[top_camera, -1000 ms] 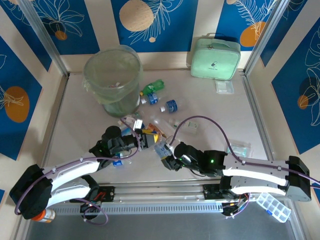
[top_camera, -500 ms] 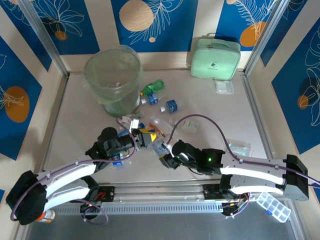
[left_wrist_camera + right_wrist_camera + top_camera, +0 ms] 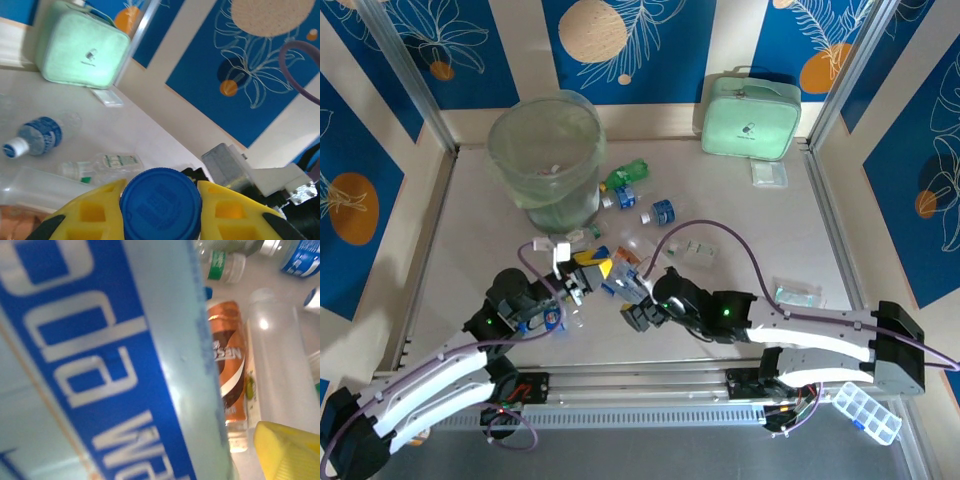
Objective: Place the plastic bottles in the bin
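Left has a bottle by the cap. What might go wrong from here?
The left end effector pinches only a blue cap, a thin hold that may slip before the bin. The open right end effector sits close against a blue-labelled bottle and may snag it.

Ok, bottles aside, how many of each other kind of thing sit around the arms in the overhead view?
Bin: 1
Green case: 1
Flat clear packets: 2
Compartment box: 1
Total: 5
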